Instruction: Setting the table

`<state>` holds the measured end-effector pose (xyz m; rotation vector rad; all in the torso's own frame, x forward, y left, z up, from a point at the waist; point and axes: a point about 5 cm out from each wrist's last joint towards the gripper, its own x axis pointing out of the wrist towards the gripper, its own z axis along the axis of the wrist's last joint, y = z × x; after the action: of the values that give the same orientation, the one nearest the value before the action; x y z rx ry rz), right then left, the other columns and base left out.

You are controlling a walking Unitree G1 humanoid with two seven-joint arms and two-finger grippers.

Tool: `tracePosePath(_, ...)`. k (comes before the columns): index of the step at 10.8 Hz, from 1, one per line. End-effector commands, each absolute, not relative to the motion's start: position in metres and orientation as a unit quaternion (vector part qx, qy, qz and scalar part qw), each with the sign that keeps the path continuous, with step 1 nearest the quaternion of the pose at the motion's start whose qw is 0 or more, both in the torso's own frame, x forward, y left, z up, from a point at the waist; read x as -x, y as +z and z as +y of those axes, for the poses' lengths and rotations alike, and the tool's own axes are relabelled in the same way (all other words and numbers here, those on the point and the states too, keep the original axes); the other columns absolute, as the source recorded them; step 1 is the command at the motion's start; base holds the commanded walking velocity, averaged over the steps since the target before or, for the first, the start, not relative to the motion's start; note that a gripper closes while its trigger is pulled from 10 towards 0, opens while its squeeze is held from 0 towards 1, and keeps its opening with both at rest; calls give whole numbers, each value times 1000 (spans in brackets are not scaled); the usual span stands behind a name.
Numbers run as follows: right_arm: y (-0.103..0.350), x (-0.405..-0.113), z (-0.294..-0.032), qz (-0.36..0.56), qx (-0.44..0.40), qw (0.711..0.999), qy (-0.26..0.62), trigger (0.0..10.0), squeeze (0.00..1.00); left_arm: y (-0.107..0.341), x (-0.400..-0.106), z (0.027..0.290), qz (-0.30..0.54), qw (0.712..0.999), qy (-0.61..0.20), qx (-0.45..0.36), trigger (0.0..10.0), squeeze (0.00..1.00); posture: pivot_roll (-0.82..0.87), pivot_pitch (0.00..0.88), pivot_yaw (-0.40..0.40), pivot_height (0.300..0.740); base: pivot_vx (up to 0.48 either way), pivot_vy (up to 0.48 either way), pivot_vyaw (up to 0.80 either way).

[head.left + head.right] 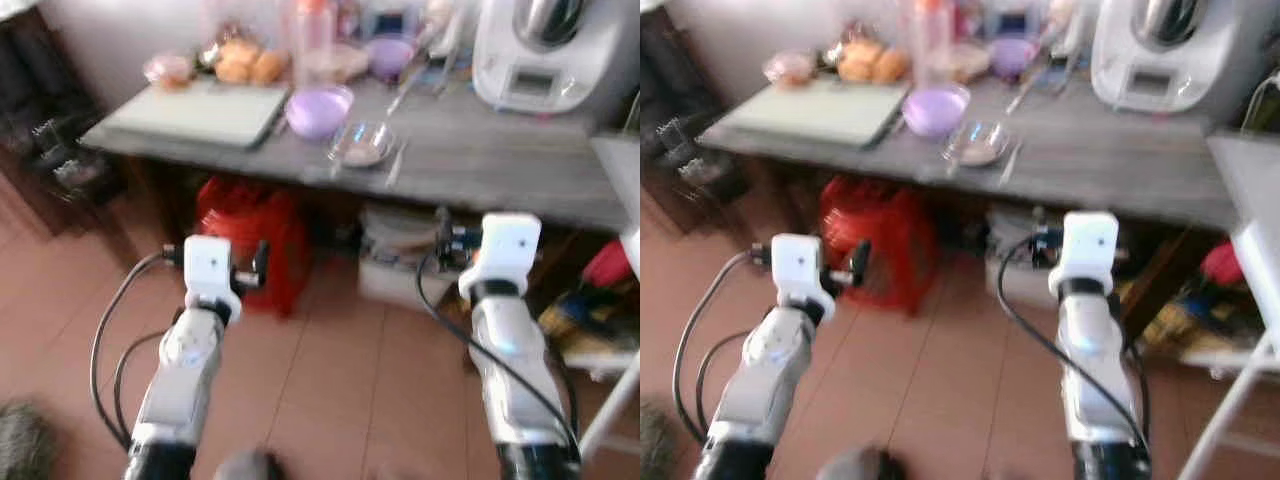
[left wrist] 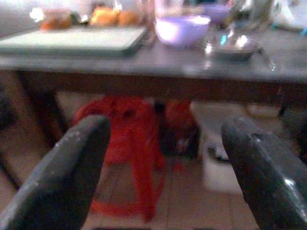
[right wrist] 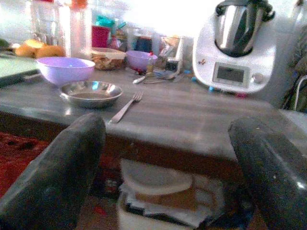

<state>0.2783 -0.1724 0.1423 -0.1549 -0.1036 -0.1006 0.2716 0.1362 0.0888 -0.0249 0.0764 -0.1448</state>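
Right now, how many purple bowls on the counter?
2. The large purple bowl sits near the counter's front edge, beside the metal bowl. The small purple bowl stands farther back among the containers, left of the white kitchen machine. Clutter at the back may hide others.

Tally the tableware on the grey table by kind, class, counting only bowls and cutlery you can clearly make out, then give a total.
Purple plastic bowls: 2, near and far
Shallow metal bowl: 1
Metal fork: 1
Total: 4
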Motion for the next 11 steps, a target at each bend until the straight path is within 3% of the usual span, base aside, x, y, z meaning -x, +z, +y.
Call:
tracePosePath(1,145,-276,-175,-62,77,994,-53,10000,0,99,-274,136,12,997,-78,8,10000,0,-42,0,45,740,0,0,0)
tracePosePath(3,136,-266,-181,-48,74,993,-73,10000,0,101,-267,149,4,999,-38,-1,10000,0,-35,0,49,740,0,0,0)
tracePosePath(5,128,-258,-172,-31,-11,999,-24,10000,0,100,-263,155,7,999,-33,5,10000,0,-28,0,52,740,0,0,0)
tracePosePath(10,135,-267,-176,-48,15,998,-49,10000,0,111,-266,163,-4,999,-35,1,10000,0,-14,0,63,740,0,-417,0)
tracePosePath(11,133,-265,-178,-39,16,998,-49,10000,0,108,-264,160,3,999,-39,4,10000,0,-21,0,62,740,0,-420,-800)
